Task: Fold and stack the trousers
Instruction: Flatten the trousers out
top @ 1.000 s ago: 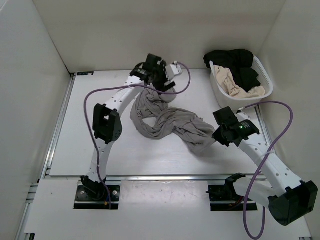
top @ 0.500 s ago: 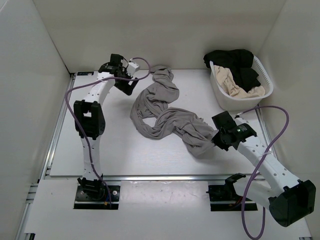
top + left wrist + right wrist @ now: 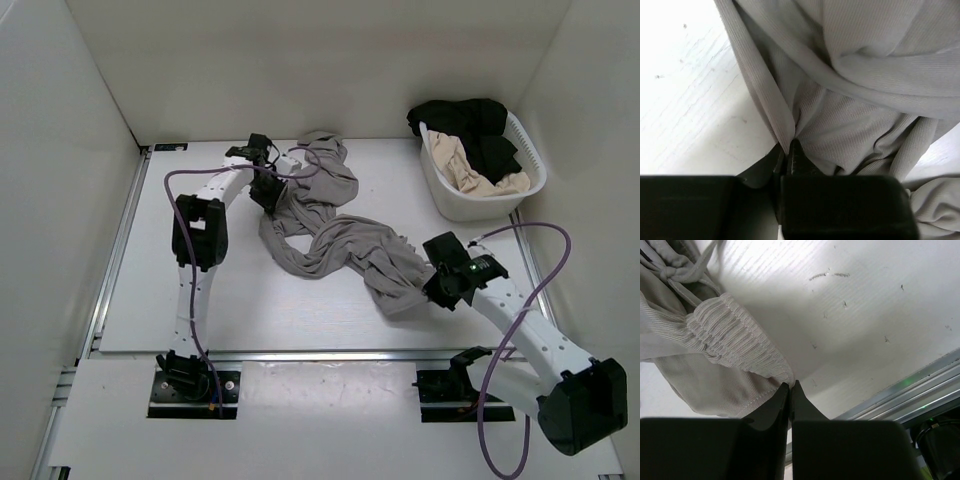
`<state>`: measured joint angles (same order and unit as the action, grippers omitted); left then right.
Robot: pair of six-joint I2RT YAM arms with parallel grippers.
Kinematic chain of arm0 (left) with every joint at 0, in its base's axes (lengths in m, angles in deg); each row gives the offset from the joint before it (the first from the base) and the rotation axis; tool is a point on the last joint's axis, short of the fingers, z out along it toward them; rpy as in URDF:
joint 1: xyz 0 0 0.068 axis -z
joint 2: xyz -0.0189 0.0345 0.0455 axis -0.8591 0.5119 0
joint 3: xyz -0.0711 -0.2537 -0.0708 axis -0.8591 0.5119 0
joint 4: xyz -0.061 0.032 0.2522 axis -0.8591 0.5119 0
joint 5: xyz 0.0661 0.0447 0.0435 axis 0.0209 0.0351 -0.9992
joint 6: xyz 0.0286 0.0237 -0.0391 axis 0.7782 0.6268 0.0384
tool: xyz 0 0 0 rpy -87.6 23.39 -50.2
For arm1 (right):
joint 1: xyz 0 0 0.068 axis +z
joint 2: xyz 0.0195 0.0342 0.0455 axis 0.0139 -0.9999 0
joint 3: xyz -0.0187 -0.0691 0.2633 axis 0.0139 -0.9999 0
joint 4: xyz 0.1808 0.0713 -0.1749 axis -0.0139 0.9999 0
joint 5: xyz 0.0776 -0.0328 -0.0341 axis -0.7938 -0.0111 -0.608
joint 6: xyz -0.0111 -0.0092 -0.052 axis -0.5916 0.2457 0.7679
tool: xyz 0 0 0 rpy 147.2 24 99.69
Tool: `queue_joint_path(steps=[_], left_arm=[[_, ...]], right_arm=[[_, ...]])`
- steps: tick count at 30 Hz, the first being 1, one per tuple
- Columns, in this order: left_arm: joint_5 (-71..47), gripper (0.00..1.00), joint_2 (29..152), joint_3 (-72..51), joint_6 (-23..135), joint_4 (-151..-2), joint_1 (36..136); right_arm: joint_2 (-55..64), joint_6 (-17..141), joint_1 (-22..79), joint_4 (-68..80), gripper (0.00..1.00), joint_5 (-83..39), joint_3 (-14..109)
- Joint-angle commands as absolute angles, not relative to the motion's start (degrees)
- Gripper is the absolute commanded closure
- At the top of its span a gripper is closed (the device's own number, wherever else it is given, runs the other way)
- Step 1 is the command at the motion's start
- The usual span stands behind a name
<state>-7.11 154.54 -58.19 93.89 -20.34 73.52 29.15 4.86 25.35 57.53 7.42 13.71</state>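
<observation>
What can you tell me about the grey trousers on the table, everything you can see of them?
The trousers are plain grey, in soft, finely ribbed fabric. They are unfolded and twisted into a rumpled, winding rope across the white table. The gathered waistband with its knotted drawstring is at the near right end, and the legs bunch toward the far side. The left end effector pinches a fold near the far end, and the right end effector pinches the waistband's corner.

Left end effector (image 3: 788, 150) back from far-left onto trousers (image 3: 345, 250).
</observation>
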Motion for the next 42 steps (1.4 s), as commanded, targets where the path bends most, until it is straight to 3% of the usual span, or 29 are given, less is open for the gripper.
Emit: queue_joint_path(steps=[1,7,11,12,16,19,20,23,28,32,33,34,35,36,38,42], left_arm=[[-8.38,0.86,153.01,-58.94,91.24,-18.59,71.88],[-10.51,0.86,146.34,-68.42,90.00,-18.59,60.72],[-9.71,0.86,139.05,-68.36,92.18,-18.59,54.21],[-9.19,0.86,135.64,-65.30,92.80,-18.59,52.64],[-8.57,0.86,129.38,-57.55,93.60,-18.59,47.71],[-8.57,0.86,126.91,-53.07,94.12,-18.59,42.53],[-6.57,0.86,125.86,-50.36,96.04,-17.29,40.51],[-3.83,0.86,122.87,-41.92,100.61,-15.52,38.56],[-3.46,0.86,116.98,-19.63,108.18,-15.95,38.56],[-7.25,0.84,115.21,-10.26,108.81,-18.42,34.88],[-7.25,0.79,115.21,-9.12,109.94,-18.42,34.00],[-6.73,0.74,115.21,-7.11,110.56,-17.46,32.60],[-6.73,0.60,114.69,-6.22,111.17,-16.32,31.89],[-6.73,0.55,114.69,-5.51,112.31,-15.70,31.27],[-6.73,0.47,114.16,-4.98,113.55,-14.21,28.81],[-6.73,0.42,113.63,-7.17,116.36,-12.27,22.93]], right_arm=[[25.88,7.75,24.34,55.65,1.00,7.96,18.86],[8.97,25.46,6.89,52.04,1.00,-0.63,37.45],[-6.15,34.29,0.09,61.43,1.00,-4.25,70.12],[-11.17,36.05,-0.62,65.62,1.00,-4.86,83.51],[-14.30,36.68,-0.62,72.25,1.00,-9.43,97.53],[-3.98,35.28,-0.62,66.32,1.00,-10.05,84.58],[1.65,33.36,-0.62,63.84,1.00,-10.05,68.95],[10.21,31.06,-1.15,60.23,1.00,-11.62,50.95],[18.92,27.54,-0.53,54.60,1.00,-13.58,30.76],[21.30,24.64,-0.53,53.98,0.97,-10.84,18.89],[21.30,24.64,-0.53,53.98,0.92,-9.63,17.30],[21.30,24.11,-0.53,53.98,0.79,-9.61,15.81],[21.30,23.59,-0.53,53.98,0.46,-9.61,13.18],[21.30,22.45,-0.53,53.45,0.36,-9.61,12.20],[23.83,19.82,-0.53,53.45,0.26,-9.61,10.61],[34.02,8.16,-0.01,50.65,0.24,-8.47,6.05]])
